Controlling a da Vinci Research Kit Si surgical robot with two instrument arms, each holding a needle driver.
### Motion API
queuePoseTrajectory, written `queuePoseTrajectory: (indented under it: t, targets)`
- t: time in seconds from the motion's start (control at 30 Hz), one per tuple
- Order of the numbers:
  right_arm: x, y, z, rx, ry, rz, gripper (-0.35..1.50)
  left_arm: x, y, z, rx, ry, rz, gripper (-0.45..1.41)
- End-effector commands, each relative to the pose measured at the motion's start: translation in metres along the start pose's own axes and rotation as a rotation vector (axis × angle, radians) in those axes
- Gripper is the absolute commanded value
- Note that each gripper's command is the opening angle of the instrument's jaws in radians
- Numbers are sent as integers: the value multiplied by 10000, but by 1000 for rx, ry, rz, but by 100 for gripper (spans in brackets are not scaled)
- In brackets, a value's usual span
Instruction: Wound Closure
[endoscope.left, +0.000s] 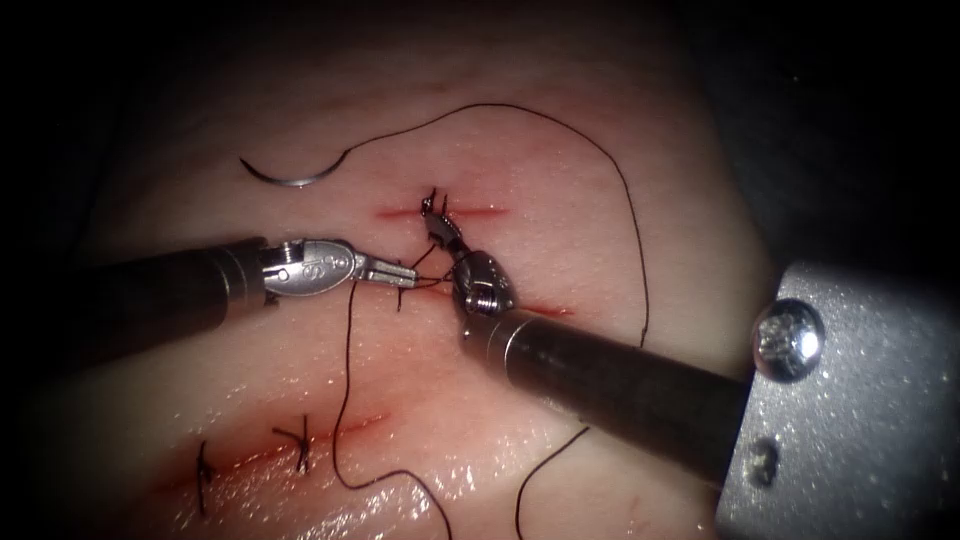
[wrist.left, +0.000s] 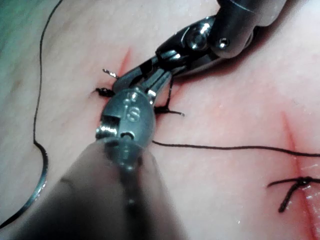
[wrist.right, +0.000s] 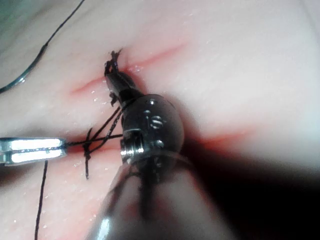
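The tissue (endoscope.left: 560, 180) is pale and wet, with a short red cut (endoscope.left: 440, 211) in the middle of it, and everything here is told from that cut. The needle (endoscope.left: 292, 176) lies flat on the tissue, well to the left of the cut and a little farther back. It is not stuck in the tissue and no tool holds it. The thread (endoscope.left: 630, 210) runs from the needle's end, arcs behind the cut, swings wide round its right side and comes forward past the right tool's shaft. The left pincer (endoscope.left: 398, 272) sits just in front of the cut, a bit to its left. Its jaws are closed on the thread, right beside a small dark knot (endoscope.left: 420, 275). In the right wrist view the left pincer (wrist.right: 55, 148) shows as flat shiny jaws squeezed together, with thread strands going from them to the knot (wrist.right: 89, 146). The right pincer (endoscope.left: 440, 232) points its tip at the cut from the front and right, and its jaws hold nothing at the dark stitch (endoscope.left: 432, 202) on the cut. In the left wrist view the right pincer (wrist.left: 131, 79) has its dark jaws pressed together. Well in front of the cut, to the left, a second red cut (endoscope.left: 300, 440) has two dark stitches across it.
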Motion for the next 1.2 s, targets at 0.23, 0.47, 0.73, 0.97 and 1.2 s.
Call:
queuePoseTrajectory:
  t: [0.23,0.47,0.73,0.97,1.2]
  targets:
    - [-8,-26,-22,54,2,16,-35,-7,-3,-8,4,-18,0,-45]
    - [0,-58,-46,150,16,-133,-35,-8,-12,-33,23,-44,-21,-45]
    - [-10,-59,-55,225,2,-277,-35,-16,-61,-63,77,-93,-69,-45]
    - [-23,-67,-75,263,-2,-352,-35,-40,-106,-68,104,-134,-105,-45]
    - [-28,-64,-87,280,-5,-393,-35,-57,-161,-85,192,-123,-147,-45]
